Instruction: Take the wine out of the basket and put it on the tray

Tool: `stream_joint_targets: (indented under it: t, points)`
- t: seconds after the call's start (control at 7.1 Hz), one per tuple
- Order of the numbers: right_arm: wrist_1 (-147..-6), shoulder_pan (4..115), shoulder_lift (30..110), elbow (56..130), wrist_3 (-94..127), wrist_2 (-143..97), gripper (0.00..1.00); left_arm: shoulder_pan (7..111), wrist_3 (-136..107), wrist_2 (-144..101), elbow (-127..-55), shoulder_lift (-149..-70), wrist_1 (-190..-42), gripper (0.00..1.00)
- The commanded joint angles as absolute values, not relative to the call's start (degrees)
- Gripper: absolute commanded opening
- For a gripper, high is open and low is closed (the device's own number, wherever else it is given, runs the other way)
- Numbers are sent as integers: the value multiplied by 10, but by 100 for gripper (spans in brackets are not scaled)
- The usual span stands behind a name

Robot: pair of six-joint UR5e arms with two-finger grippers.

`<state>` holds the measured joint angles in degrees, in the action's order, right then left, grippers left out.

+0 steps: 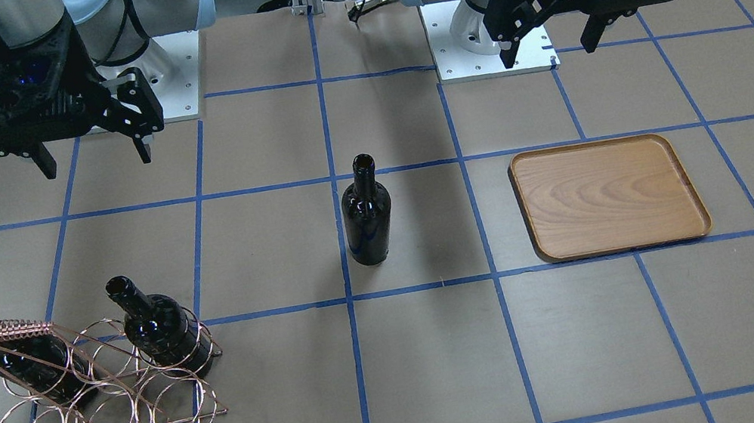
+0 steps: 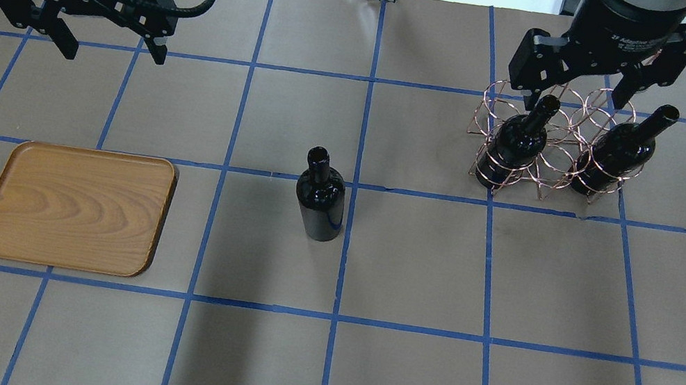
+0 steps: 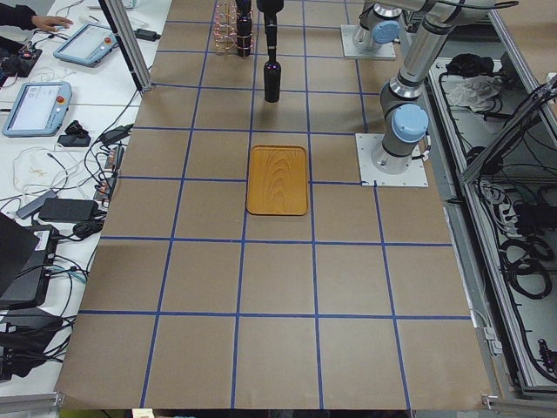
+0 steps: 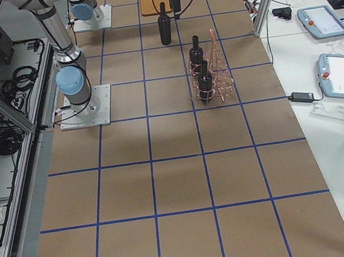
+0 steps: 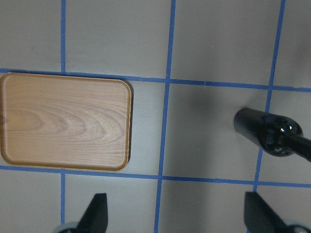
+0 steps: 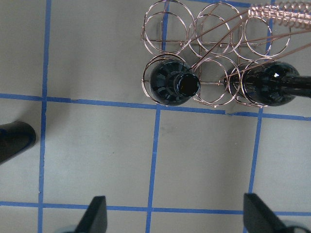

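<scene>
Overhead view: you are seeing the left gripper (image 2: 114, 48) hanging spread and empty. The right gripper (image 2: 576, 101), likewise released, is hovering over the basket (image 2: 548, 169). The wine (image 2: 320, 199) is standing upright on the table (image 2: 396, 371) between both grippers.

Left wrist view: the tray (image 5: 65, 121) is lying ahead of the left finger, with the wine ahead of the right one.

Right wrist view: only here are you looking into the open mouth of one of two other bottles (image 6: 170, 85) sitting in the rings.

A robotics lab: blue-taped grid table (image 3: 278, 287), teach pendants (image 3: 35, 106) and loose cables (image 3: 522, 252) beside it.
</scene>
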<state>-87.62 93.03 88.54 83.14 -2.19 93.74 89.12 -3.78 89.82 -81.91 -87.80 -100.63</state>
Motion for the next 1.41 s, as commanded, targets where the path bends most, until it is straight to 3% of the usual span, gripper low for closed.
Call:
stream_joint_targets:
  t: [0.0,0.99,1.27]
  points:
    - [-863,903,892,831,-43,907,100,891,-38,899,-822,-878,-1006,100]
    - [-862,905,899,838,-61,913,100,901,-92,887,-831,-903,-967,100]
    - [-863,905,900,846,-64,913,100,970,-201,853,-833,-933,-919,100]
